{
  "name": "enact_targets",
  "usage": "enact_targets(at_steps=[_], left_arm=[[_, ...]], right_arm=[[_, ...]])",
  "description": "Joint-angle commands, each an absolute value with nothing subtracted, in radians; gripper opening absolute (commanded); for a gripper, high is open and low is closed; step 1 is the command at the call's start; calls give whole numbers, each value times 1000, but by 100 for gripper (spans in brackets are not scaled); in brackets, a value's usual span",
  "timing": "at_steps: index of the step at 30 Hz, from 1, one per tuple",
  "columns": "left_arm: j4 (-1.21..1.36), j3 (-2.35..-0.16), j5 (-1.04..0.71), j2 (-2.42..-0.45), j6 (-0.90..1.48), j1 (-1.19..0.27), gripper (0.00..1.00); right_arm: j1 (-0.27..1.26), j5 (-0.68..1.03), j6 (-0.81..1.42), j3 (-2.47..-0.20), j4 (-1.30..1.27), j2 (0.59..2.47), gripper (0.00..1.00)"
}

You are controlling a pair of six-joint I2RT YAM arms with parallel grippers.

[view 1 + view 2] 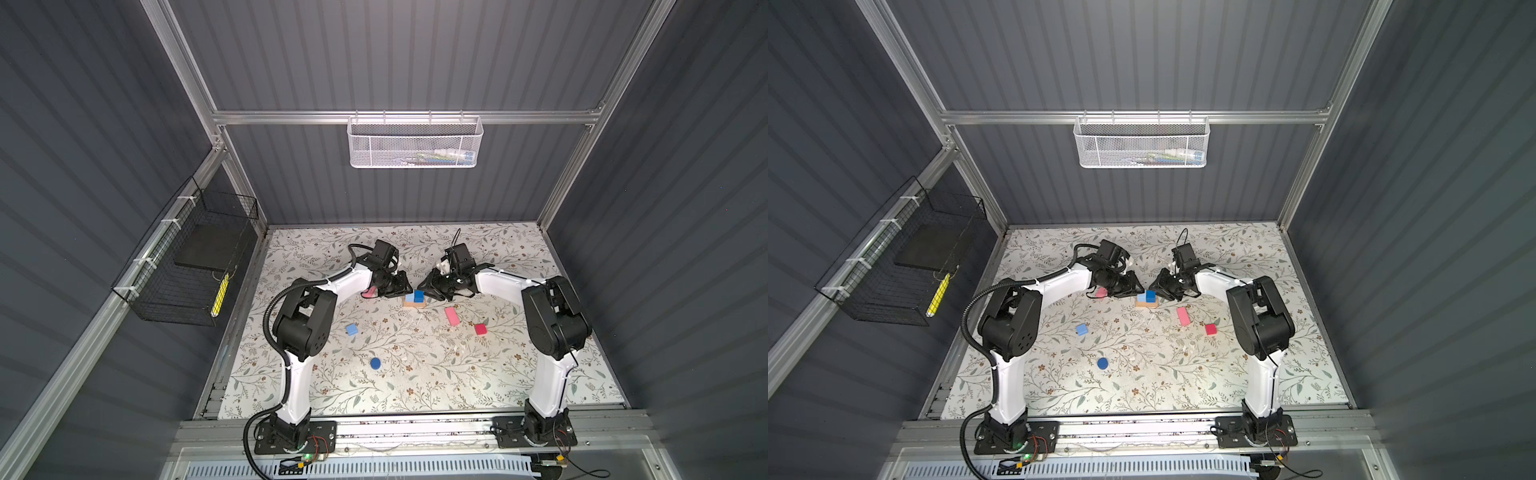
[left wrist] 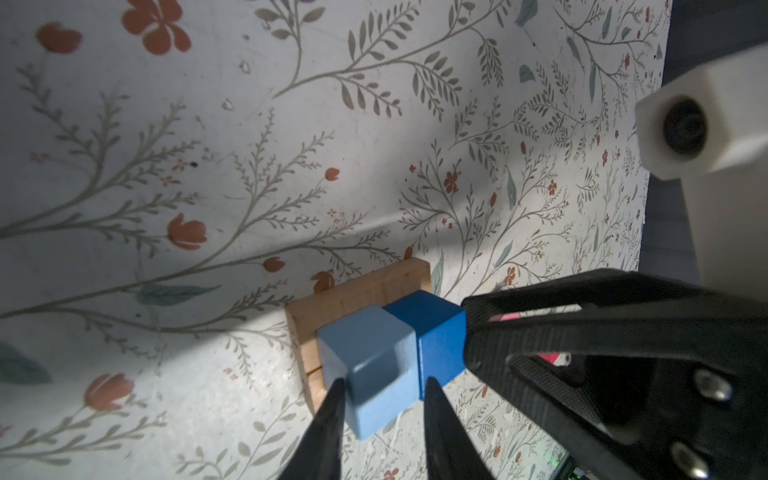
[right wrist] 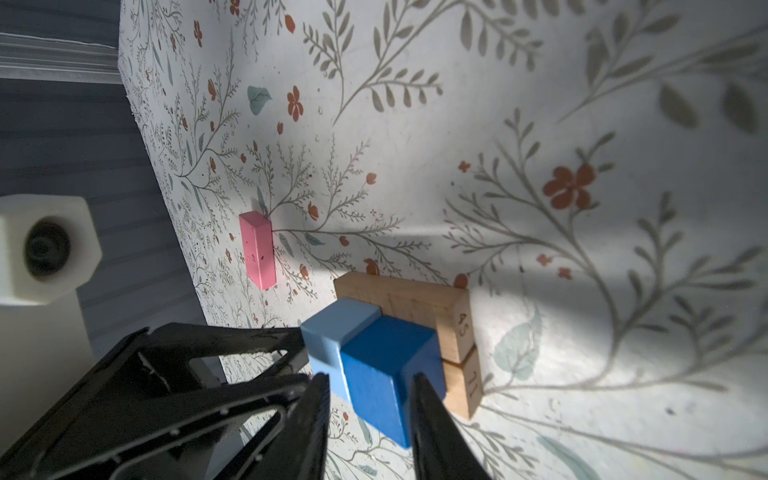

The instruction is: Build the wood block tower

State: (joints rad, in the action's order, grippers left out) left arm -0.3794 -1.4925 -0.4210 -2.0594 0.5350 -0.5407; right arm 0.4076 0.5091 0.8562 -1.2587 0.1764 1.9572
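Note:
Two tan oblongs (image 1: pixel 414 305) lie side by side mid-table as the tower's base. Over them, a light blue cube (image 2: pixel 370 361) and a dark blue cube (image 3: pixel 386 357) sit pressed together. My left gripper (image 2: pixel 382 382) is partly open, its fingertips against the outer side of the light blue cube. My right gripper (image 3: pixel 370 376) is set against the dark blue cube the same way. The two grippers face each other closely in both top views. Loose blocks: a blue cube (image 1: pixel 352 330), a dark blue disc (image 1: pixel 375 363), a pink oblong (image 1: pixel 451 316), a red cube (image 1: pixel 480 329). Another pink oblong (image 3: pixel 257 249) is half hidden under my left arm.
A white mesh basket (image 1: pixel 414 143) hangs on the back wall. A black wire basket (image 1: pixel 187 266) hangs on the left wall. The floral table (image 1: pixel 415 382) is walled on three sides, with a metal rail (image 1: pixel 415 428) along the front.

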Motion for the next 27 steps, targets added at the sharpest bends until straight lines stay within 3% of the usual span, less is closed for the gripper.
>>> enact_targets(at_steps=[1,12,27], left_arm=[[-387,-1504,-445,-2079,538,-545,32],[-390,-1505,-443,-2079,540,-545,33],[-402,-1515,-429,-2076,537,-545,46]], right_arm=[[414,506,862,-1273,192,1982,34],[414,507,862,-1276,193,1982,33],[414,485,859,-1271,201,1964,37]])
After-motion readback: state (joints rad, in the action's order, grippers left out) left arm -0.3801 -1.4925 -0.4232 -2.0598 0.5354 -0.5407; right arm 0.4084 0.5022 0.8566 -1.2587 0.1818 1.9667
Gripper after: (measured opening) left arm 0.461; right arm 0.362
